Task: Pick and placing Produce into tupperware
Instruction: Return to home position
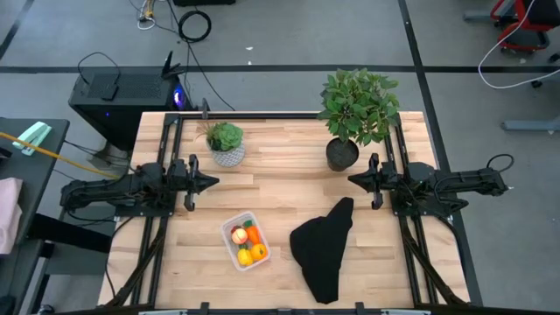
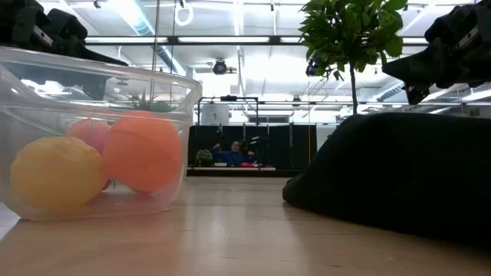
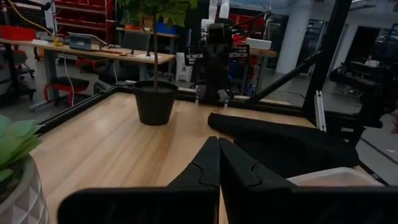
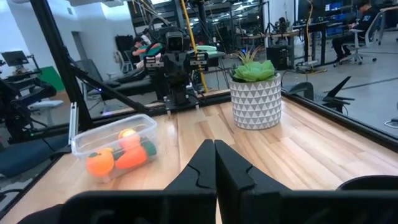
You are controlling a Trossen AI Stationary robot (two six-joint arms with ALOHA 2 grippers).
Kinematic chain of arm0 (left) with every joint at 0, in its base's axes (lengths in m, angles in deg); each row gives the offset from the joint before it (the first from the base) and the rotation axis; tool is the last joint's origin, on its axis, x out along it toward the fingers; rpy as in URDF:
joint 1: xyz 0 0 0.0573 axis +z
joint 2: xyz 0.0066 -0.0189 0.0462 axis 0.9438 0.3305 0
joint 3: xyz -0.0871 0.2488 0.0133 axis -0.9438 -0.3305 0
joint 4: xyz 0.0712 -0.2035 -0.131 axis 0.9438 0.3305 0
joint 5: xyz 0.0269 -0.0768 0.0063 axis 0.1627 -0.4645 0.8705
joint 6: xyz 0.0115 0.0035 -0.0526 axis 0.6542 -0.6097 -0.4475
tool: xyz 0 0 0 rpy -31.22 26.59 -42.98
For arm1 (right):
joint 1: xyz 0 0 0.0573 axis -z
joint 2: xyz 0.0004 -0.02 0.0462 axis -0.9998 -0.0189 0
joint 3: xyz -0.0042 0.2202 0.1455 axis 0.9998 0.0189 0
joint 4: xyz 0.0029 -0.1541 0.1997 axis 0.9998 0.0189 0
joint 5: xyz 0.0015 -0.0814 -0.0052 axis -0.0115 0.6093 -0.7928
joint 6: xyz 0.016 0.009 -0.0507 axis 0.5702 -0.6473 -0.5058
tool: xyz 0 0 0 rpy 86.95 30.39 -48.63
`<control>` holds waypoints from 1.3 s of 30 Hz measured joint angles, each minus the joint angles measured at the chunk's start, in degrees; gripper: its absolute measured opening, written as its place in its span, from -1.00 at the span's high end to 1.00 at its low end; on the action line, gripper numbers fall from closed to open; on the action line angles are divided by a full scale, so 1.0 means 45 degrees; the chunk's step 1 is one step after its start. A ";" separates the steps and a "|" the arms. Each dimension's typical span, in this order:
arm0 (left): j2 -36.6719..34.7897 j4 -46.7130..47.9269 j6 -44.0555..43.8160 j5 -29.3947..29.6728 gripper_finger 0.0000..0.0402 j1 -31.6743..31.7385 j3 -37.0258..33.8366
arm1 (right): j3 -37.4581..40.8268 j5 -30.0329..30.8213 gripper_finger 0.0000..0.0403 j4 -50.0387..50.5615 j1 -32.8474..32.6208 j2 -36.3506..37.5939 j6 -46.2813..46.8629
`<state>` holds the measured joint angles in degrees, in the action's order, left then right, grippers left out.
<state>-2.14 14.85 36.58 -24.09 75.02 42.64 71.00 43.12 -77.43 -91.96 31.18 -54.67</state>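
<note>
Produce (image 1: 247, 243) lay inside the clear tupperware (image 1: 226, 229) at the front middle of the wooden surface (image 1: 280, 166), just beside the black cloth (image 1: 322, 249). The left claw (image 1: 213, 182) and the right claw (image 1: 352, 180) hung at opposite sides, well apart from the tupperware, each with fingers pressed together and holding nothing.

Tiny toy produce (image 1: 253, 234) in clear plastic tupperware (image 1: 229, 245) nearer left gripper (image 1: 213, 183); crumpled black cloth (image 1: 324, 249) beside it, nearer right gripper (image 1: 353, 181).

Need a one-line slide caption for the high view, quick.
Produce in the tupperware beside the black cloth; left gripper and right gripper shut, at opposite sides.
</note>
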 joint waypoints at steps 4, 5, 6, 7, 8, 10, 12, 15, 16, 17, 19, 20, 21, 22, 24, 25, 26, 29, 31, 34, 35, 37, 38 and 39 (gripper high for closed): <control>0.0000 0.0015 0.0095 -0.0025 0.96 0.0000 0.0000 | -0.0002 -0.0049 1.00 -0.0010 0.0000 -0.0247 -0.0055; 0.0000 0.0020 0.0155 -0.0025 0.96 0.0000 0.0000 | -0.0005 -0.0058 1.00 0.0001 0.0000 -0.0338 -0.0055; 0.0000 0.0027 0.0190 -0.0023 0.97 0.0000 0.0000 | -0.0005 -0.0053 1.00 0.0009 0.0000 -0.0440 -0.0055; 0.0000 0.0032 0.0207 -0.0015 0.97 0.0000 0.0000 | -0.0005 -0.0056 1.00 0.0011 0.0000 -0.0525 -0.0053; 0.0000 0.0030 0.0220 -0.0015 0.97 0.0000 0.0000 | -0.0005 -0.0054 1.00 0.0005 0.0000 -0.0606 -0.0022; 0.0000 0.0002 0.0230 0.0004 0.96 0.0000 0.0000 | -0.0005 -0.0053 0.99 0.0013 0.0000 -0.0742 0.0027; 0.0000 -0.0062 0.0233 -0.0006 0.93 0.0000 -0.0005 | -0.0005 -0.0053 0.97 0.0009 0.0000 -0.0831 0.0037; 0.0000 -0.0322 0.0229 -0.0029 0.85 0.0000 -0.0014 | -0.0005 -0.0053 0.95 0.0004 0.0000 -0.0853 0.0037; 0.0000 -0.0395 0.0232 -0.0074 0.83 0.0000 -0.0015 | -0.0005 -0.0053 0.95 0.0004 0.0000 -0.0853 0.0037; 0.0000 -0.0484 0.0233 -0.0084 0.81 0.0000 -0.0015 | -0.0005 -0.0053 0.94 0.0008 0.0000 -0.0853 0.0031; -0.0005 -0.0672 0.0236 -0.0081 0.79 0.0000 -0.0015 | -0.0005 -0.0053 0.94 0.0001 0.0000 -0.0853 -0.0021; -0.0003 -0.0692 0.0230 -0.0078 0.78 0.0000 -0.0015 | -0.0005 -0.0055 0.94 0.0004 0.0000 -0.0855 -0.0021; 0.0000 -0.0702 0.0233 -0.0072 0.77 0.0000 -0.0015 | -0.0005 -0.0053 0.94 0.0004 0.0000 -0.0856 -0.0026; -0.0005 -0.0724 0.0238 -0.0068 0.77 0.0000 -0.0015 | -0.0005 -0.0053 0.94 0.0002 0.0000 -0.0855 -0.0026; -0.0001 -0.0742 0.0233 -0.0059 0.77 0.0000 -0.0015 | -0.0005 -0.0053 0.94 0.0004 0.0000 -0.0855 -0.0036; -0.0005 -0.0764 0.0233 -0.0047 0.77 0.0000 -0.0015 | -0.0005 -0.0053 0.94 0.0004 0.0000 -0.0857 -0.0039; -0.0003 -0.0789 0.0233 -0.0032 0.77 0.0000 -0.0015 | -0.0005 -0.0055 0.94 0.0004 0.0000 -0.0853 -0.0044; -0.0005 -0.0803 0.0233 -0.0023 0.80 0.0000 -0.0015 | -0.0005 -0.0053 0.94 0.0004 0.0000 -0.0853 -0.0050; -0.0005 -0.0815 0.0231 -0.0017 0.81 0.0000 -0.0015 | -0.0005 -0.0053 0.93 0.0004 0.0000 -0.0854 -0.0050; -0.0005 -0.0835 0.0228 -0.0005 0.83 0.0000 -0.0015 | -0.0005 -0.0053 0.93 0.0004 0.0000 -0.0853 -0.0050; 0.0000 -0.0844 0.0231 0.0009 0.83 0.0000 -0.0015 | -0.0005 -0.0054 0.93 0.0004 0.0000 -0.0858 -0.0050; -0.0005 -0.0849 0.0228 0.0019 0.82 0.0000 -0.0015 | -0.0005 -0.0053 0.93 0.0004 0.0000 -0.0855 -0.0050; -0.0003 -0.0849 0.0228 0.0019 0.82 0.0000 -0.0015 | -0.0005 -0.0053 0.93 0.0004 0.0000 -0.0855 -0.0050; -0.0005 -0.0852 0.0228 0.0019 0.81 0.0000 -0.0015 | -0.0005 -0.0053 0.93 0.0004 0.0000 -0.0853 -0.0050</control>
<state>-2.16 11.01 37.61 -24.00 75.02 42.57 70.98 42.88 -77.41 -91.96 27.34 -54.90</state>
